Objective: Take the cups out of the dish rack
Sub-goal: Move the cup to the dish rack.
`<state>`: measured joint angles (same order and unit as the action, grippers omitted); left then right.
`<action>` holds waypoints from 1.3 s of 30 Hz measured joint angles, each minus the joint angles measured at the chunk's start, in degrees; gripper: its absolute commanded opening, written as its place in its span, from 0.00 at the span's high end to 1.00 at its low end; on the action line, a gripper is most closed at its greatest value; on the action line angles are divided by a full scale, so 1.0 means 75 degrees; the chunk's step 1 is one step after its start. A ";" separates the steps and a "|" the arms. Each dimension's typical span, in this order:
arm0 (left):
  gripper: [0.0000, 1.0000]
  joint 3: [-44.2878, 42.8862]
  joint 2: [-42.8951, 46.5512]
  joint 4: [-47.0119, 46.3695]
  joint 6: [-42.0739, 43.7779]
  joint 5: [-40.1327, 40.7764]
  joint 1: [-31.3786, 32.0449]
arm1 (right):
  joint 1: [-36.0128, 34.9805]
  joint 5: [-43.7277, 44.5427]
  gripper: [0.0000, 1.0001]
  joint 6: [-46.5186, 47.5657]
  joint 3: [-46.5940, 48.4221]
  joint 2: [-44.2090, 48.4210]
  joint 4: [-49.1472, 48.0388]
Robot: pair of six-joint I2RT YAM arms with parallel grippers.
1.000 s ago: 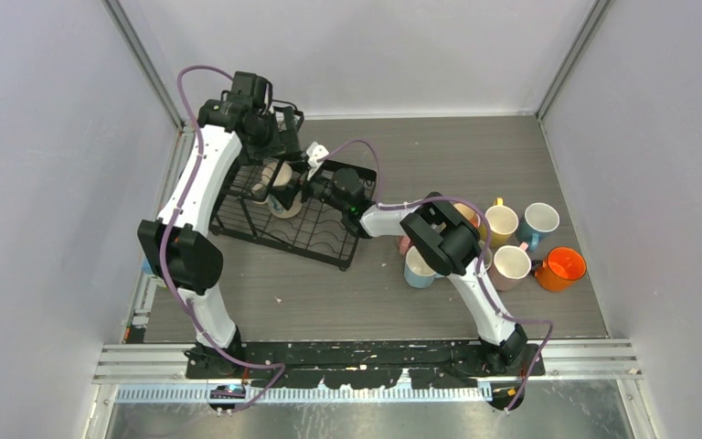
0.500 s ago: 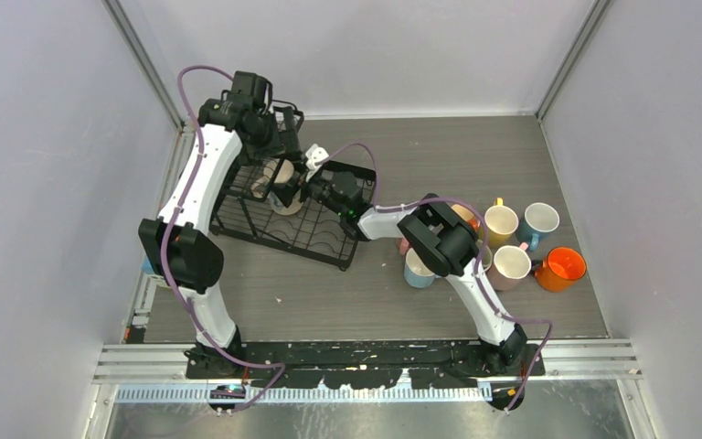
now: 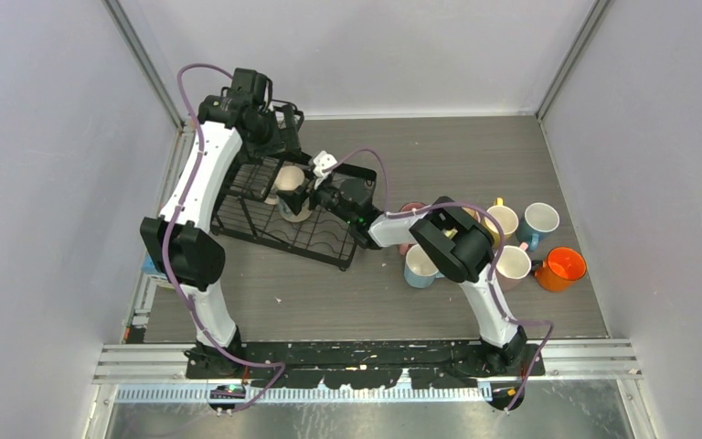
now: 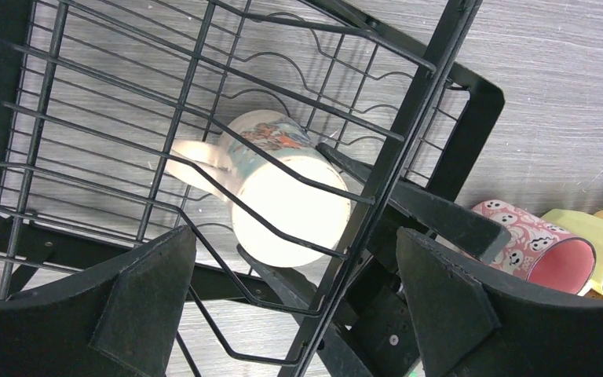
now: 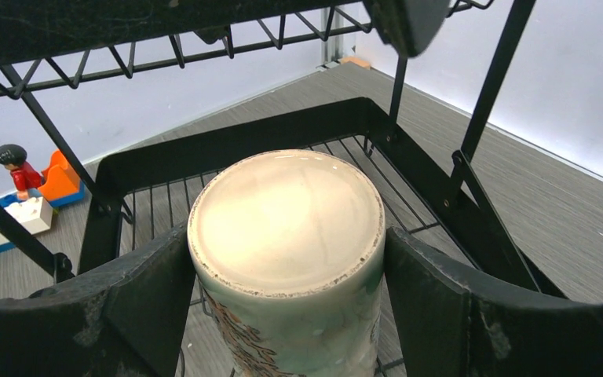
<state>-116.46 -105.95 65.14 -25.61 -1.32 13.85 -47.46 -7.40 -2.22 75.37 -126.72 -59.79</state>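
A cream cup (image 5: 286, 228) with a printed pattern is base up inside the black wire dish rack (image 3: 258, 224). My right gripper (image 5: 286, 255) is shut on it, one pad against each side. From above, this cup (image 3: 291, 179) shows in the rack's basket part with the right gripper (image 3: 300, 194) reaching in from the right. My left gripper (image 4: 294, 263) is open above the rack (image 4: 408, 118). Rack wires cross between its fingers, and the held cup (image 4: 286, 196) lies below them. Several other cups stand on the table at the right, among them an orange one (image 3: 562, 268) and a light blue one (image 3: 541, 219).
A pink cup with ghost faces (image 4: 538, 243) and a yellow-green cup (image 4: 589, 236) lie just right of the rack. A small toy figure (image 5: 16, 169) stands on coloured blocks left of the rack. Grey walls close in the table on three sides.
My right gripper has closed on the cream cup and moved slightly with it inside the rack, and its elbow has shifted a little right. The left arm has barely moved.
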 measured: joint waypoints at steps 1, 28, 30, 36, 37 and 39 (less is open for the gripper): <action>0.00 -0.0015 -0.0003 0.0015 -0.0006 -0.0003 0.0000 | 0.0000 0.0017 0.73 0.0020 -0.0085 0.0067 0.0000; 0.00 -0.0813 0.0050 -0.0347 -0.0134 -0.0367 0.0058 | -0.0006 0.1236 0.77 0.0169 -0.1751 0.1478 0.0291; 0.00 -0.0813 0.0117 -0.0361 -0.0134 -0.0382 0.0067 | -0.0006 0.1314 0.77 0.0166 -0.1757 0.1513 0.0353; 0.00 -0.0813 0.0437 -0.0379 -0.0134 -0.0431 0.0108 | -0.0006 0.1571 0.77 0.0143 -0.1781 0.1664 0.0618; 0.00 -0.0799 0.0539 -0.0402 -0.0137 -0.0443 0.0119 | 0.0003 0.1632 0.77 0.0122 -0.1792 0.1705 0.0685; 0.00 -0.0749 0.0702 -0.0487 -0.0143 -0.0463 0.0163 | 0.0050 0.1719 0.78 0.0061 -0.1798 0.1772 0.0781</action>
<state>-122.08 -100.68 61.49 -26.68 -4.80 15.07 -47.09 5.50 -1.76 61.89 -113.43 -53.93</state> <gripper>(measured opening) 0.996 0.846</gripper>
